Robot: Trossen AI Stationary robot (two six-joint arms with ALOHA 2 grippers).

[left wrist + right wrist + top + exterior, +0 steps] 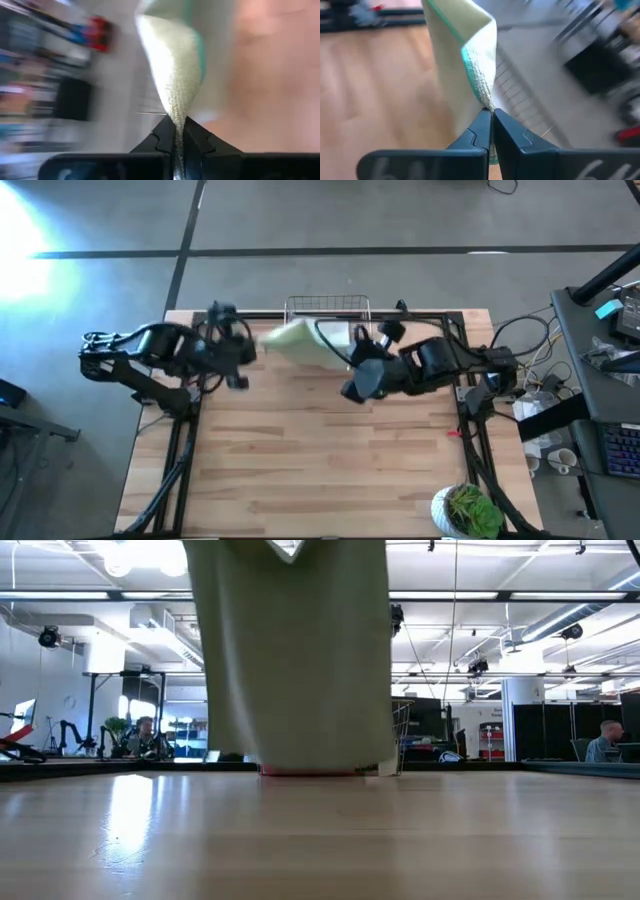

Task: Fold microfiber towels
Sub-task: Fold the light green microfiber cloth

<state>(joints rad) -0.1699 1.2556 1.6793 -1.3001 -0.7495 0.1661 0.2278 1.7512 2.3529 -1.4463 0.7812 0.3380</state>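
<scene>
Tabletop point(320, 450) of pale wood planks, bare across its middle as I viewed it; wire basket point(328, 307) at the far edge, potted plant point(467, 511) at the near right corner. Room beyond: open workshop, ceiling lights, two seated people. Left gripper point(178, 134) was raised near the far edge, pinching one corner of the pale sage towel point(295, 660). Right gripper point(491, 120) pinched another corner beside the basket. Towel hung between them, hem at the tabletop.
</scene>
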